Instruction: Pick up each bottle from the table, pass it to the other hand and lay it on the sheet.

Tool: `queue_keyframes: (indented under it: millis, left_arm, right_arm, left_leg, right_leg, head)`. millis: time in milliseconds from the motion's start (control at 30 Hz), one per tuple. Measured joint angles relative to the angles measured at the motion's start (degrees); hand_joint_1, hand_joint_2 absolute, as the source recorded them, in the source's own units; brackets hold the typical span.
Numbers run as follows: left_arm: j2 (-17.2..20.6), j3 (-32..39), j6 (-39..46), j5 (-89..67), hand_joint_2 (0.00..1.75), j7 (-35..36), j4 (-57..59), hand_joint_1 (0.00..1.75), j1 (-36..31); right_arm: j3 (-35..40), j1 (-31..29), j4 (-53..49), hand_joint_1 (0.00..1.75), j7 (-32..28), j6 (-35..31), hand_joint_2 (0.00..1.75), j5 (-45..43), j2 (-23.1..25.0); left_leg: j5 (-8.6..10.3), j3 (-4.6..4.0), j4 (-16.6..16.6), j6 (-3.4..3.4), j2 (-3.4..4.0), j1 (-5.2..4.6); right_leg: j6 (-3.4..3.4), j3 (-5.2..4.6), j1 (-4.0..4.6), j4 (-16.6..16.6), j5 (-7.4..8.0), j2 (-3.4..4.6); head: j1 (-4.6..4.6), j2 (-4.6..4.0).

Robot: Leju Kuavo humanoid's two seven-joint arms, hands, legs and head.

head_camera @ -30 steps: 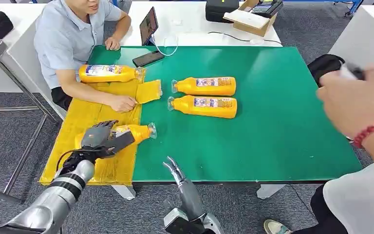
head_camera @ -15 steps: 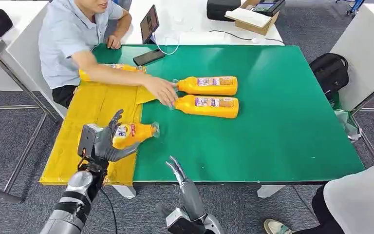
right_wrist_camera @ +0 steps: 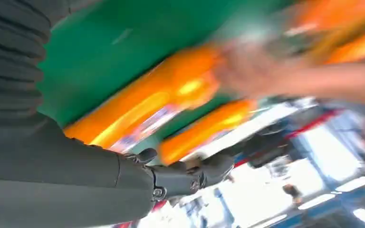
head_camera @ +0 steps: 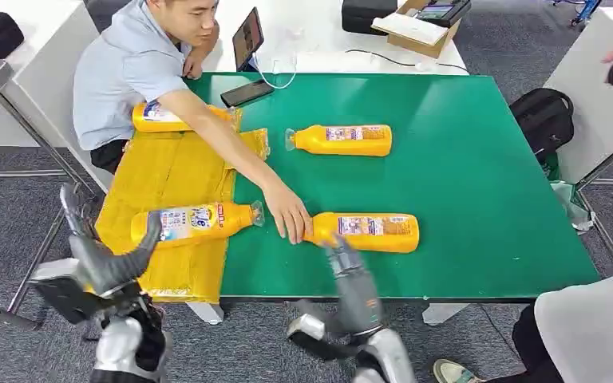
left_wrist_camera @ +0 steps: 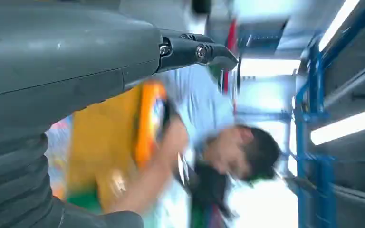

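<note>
Orange plastic bottle with printed label (head_camera: 191, 223) lies on its side on the yellow sheet (head_camera: 168, 171), cap over the green worktop (head_camera: 479, 159), just beyond the left hand (head_camera: 104, 267). Left hand off the worktop edge, fingers spread, holding nothing. Second orange bottle (head_camera: 371, 231) lies just ahead of the right hand (head_camera: 350, 275); a person's hand (head_camera: 289, 217) touches its cap end. Right hand's grip: open, holding nothing.
</note>
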Motion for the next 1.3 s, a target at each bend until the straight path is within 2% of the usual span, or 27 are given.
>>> queue_keyframes:
  millis: [167,267,600,833,1167,1233,1267,1300]
  left_arm:
    - [0.02,-6.90,3.63,-0.24,1.75,-2.10,4.27,0.00,1.38]
    - [0.15,-9.08,4.76,-0.35,1.75,-4.69,5.34,0.00,1.69]
    - [-0.26,-13.91,5.20,-0.42,1.75,-5.90,7.54,0.00,1.01]
    - [-0.07,-18.12,5.22,2.18,1.75,-5.26,10.86,0.00,-1.46]
    - [-0.07,-19.59,5.27,2.47,1.75,-5.48,12.57,0.00,-2.24]
    - [0.07,-19.72,5.27,2.79,1.75,-4.83,12.57,0.00,-2.26]
    - [0.18,-19.99,5.27,3.17,1.75,-4.41,12.57,0.00,-2.30]
    - [0.35,-20.36,5.27,3.60,1.75,-4.07,12.59,0.00,-2.39]
  right_arm:
    - [-7.55,-3.86,6.00,0.00,1.35,-0.39,1.75,6.06,-2.19]
    - [-9.04,-7.51,10.90,0.00,4.45,2.36,1.75,7.50,-3.02]
    - [-9.19,-19.21,26.73,0.00,8.95,2.62,1.75,9.69,-3.39]
    - [-7.52,-27.57,34.61,0.00,16.14,11.38,1.75,16.12,-2.91]
    - [-4.12,-31.25,38.45,0.00,18.31,13.66,1.75,19.85,-1.71]
    - [-3.66,-31.95,38.82,0.44,19.47,16.51,1.75,20.01,-1.36]
    - [-3.44,-32.38,39.04,1.55,20.13,18.61,1.75,19.96,-1.23]
    - [-3.27,-32.88,39.26,1.66,20.54,20.95,1.75,19.77,-1.25]
  left_leg:
    - [0.03,-0.03,0.03,0.07,0.05,-0.04]
    - [0.03,-0.02,0.04,0.07,0.11,-0.03]
    - [0.05,-0.01,0.03,0.06,0.11,0.01]
    - [0.11,0.07,0.04,0.15,0.11,-0.02]
    - [0.12,0.09,0.04,0.15,0.12,0.00]
    - [0.11,0.13,0.04,0.15,0.19,0.00]
    - [0.11,0.18,0.04,0.15,0.24,0.00]
    - [0.10,0.25,0.04,0.14,0.27,0.00]
  right_leg:
    - [0.15,0.03,-0.03,0.00,0.13,0.01]
    - [0.15,0.01,-0.02,0.01,0.14,0.05]
    - [0.15,0.02,0.01,0.02,0.13,0.04]
    - [0.17,0.10,-0.01,0.01,0.16,0.04]
    - [0.18,0.12,0.01,0.02,0.16,0.04]
    - [0.18,0.12,0.01,0.01,0.16,0.07]
    - [0.18,0.12,0.01,0.01,0.16,0.09]
    - [0.17,0.14,0.01,0.00,0.16,0.09]
  head:
    - [0.00,0.00]
    - [-0.04,0.00]
    - [-0.02,0.00]
    - [-0.02,0.00]
    - [0.00,0.00]
    - [-0.02,0.00]
    - [-0.02,0.00]
    - [-0.02,0.00]
